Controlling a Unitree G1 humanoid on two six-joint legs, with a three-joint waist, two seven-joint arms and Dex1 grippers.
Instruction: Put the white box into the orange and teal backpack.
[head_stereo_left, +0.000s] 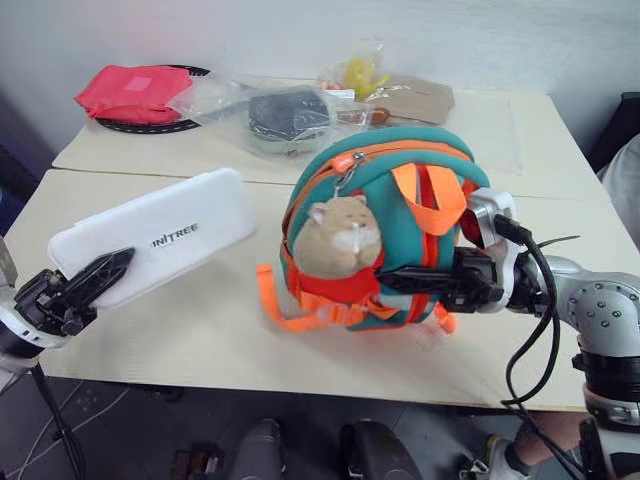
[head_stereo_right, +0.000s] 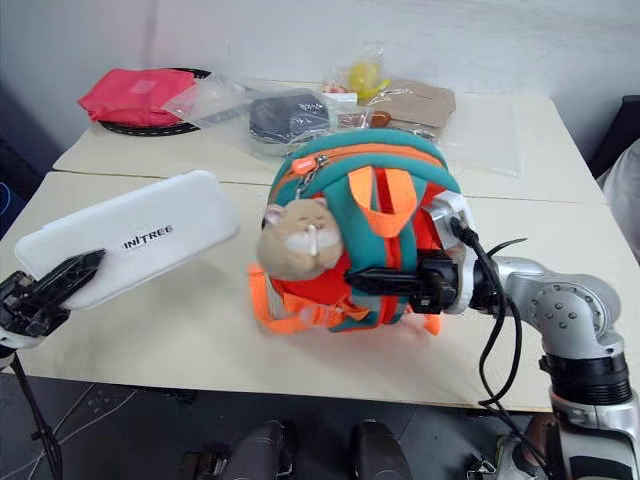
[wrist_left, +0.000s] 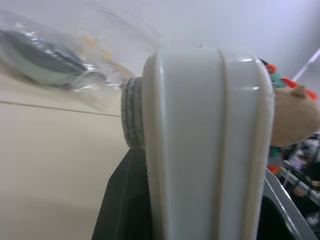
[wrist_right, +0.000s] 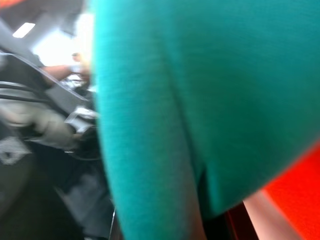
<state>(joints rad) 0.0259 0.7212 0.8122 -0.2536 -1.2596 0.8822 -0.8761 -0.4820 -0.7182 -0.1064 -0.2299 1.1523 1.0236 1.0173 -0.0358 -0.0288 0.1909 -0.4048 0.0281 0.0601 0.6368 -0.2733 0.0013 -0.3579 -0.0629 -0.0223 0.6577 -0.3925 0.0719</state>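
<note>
Gripping one end of the white box (head_stereo_left: 150, 245), the left gripper (head_stereo_left: 98, 275) holds it off the worktop (head_stereo_left: 200, 330) at the robot's left, the box slanting up and away toward the middle with its dark lettering facing up; the left wrist view looks along the box's narrow edge, with one dark finger pressed against its side, so the jaws are partly closed around the case. To the right of it, well apart, the orange and teal backpack (head_stereo_left: 400, 160) stands upright near the middle of the worktop, its tan plush hamster charm (head_stereo_left: 338, 238) hanging on the front and its orange straps (head_stereo_left: 300, 310) trailing onto the surface. The right gripper (head_stereo_left: 400, 280) reaches in level from the right — its black fingers lie across the lower front of the backpack, just under the charm, and the jaws are pinched almost together on the bag's fabric or strap; which of the two I cannot tell. At the far side of the worktop lie a red cloth bundle (head_stereo_left: 130, 92) on a dark round tray (head_stereo_left: 150, 125), several clear plastic bags (head_stereo_left: 285, 115) with dark and yellow contents, and a brown paper packet (head_stereo_left: 420, 98).
</note>
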